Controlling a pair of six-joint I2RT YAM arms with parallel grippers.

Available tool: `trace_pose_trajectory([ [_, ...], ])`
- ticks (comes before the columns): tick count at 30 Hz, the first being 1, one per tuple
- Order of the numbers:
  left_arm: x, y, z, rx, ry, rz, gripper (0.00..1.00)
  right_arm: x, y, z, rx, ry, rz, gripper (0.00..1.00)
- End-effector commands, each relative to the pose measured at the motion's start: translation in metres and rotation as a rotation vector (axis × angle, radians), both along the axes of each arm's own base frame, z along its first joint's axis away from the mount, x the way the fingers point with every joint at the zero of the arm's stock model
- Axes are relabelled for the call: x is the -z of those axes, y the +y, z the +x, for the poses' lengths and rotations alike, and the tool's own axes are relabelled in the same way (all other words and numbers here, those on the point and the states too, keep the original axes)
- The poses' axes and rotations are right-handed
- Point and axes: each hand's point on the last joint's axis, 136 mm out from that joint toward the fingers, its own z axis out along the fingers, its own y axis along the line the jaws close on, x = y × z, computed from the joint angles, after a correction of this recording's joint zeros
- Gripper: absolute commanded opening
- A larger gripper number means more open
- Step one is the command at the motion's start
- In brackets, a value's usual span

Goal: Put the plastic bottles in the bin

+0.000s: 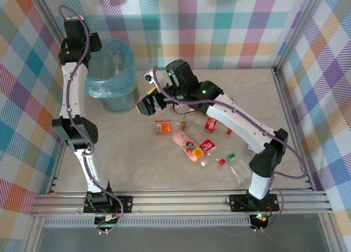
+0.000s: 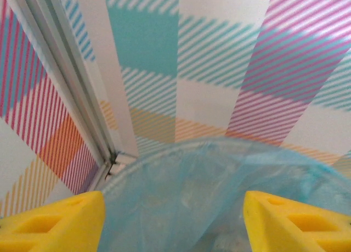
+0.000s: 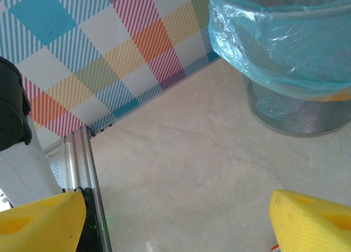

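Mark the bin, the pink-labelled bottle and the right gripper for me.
bin [image 1: 109, 88]: top external view, blue liner on its near wall.
pink-labelled bottle [image 1: 187, 145]: top external view, middle of its label.
right gripper [image 3: 176, 208]: right wrist view, gap midway between its yellow fingertips.

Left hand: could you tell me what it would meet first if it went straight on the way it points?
Probably the blue bag lining the bin, just ahead of the left hand; depth is unclear.
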Motion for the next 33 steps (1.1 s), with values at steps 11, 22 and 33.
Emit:
trace_pose_trajectory([
  [11,-0.071,-0.117,-0.12,0.291,-0.046,-0.052,0.68,-0.006,-0.042,-0.02,0.065,-0.009,-0.089,0.88],
  [22,-0.015,-0.224,-0.23,0.684,0.04,-0.067,0.68,0.06,-0.099,-0.046,0.118,0.0,-0.261,0.89],
  [33,0.073,-0.302,-0.306,1.117,0.157,-0.117,0.7,0.161,-0.136,-0.072,0.109,0.106,-0.445,0.9],
])
